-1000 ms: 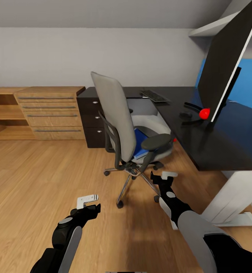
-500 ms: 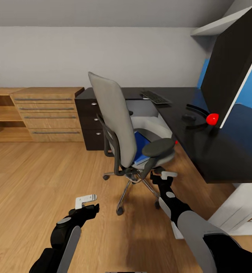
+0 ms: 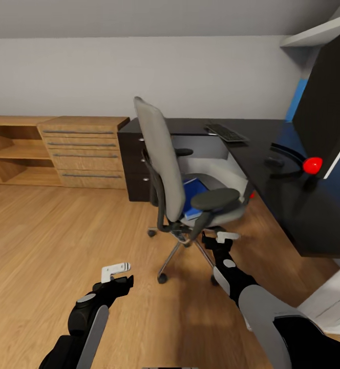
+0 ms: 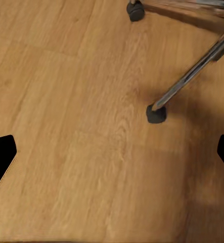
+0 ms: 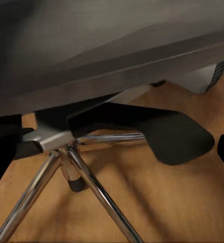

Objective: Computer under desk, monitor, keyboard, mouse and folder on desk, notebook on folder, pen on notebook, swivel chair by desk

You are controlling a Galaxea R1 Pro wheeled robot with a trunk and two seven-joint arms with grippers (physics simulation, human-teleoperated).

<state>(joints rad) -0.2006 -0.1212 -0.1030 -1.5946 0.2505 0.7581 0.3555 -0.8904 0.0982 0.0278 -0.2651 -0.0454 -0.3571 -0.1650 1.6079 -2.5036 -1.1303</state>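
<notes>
The grey swivel chair (image 3: 160, 159) stands on the wood floor side-on to me, just left of the black desk (image 3: 282, 205). A blue folder (image 3: 194, 196) lies on its seat. On the desk sit the keyboard (image 3: 226, 132), the small black mouse (image 3: 274, 162) and the big black monitor (image 3: 331, 102). A pale grey box, the computer (image 3: 203, 146), shows under the desk behind the chair. My left gripper (image 3: 116, 274) (image 4: 112, 157) hangs open over bare floor. My right gripper (image 3: 218, 240) (image 5: 112, 152) is open beside the chair's chrome base (image 5: 66, 152). Notebook and pen are out of view.
A light wooden drawer chest (image 3: 83, 151) and open shelves (image 3: 11, 154) line the back wall at the left. A red ball-like object (image 3: 312, 165) rests by the monitor's foot. The desk's white leg (image 3: 334, 302) stands at the right. Chair casters (image 4: 156, 114) lie near my left gripper.
The whole picture has shifted rightward, so the camera has turned or moved. Both grippers keep their place in the view and stay open. The chair looks unmoved relative to the desk.
</notes>
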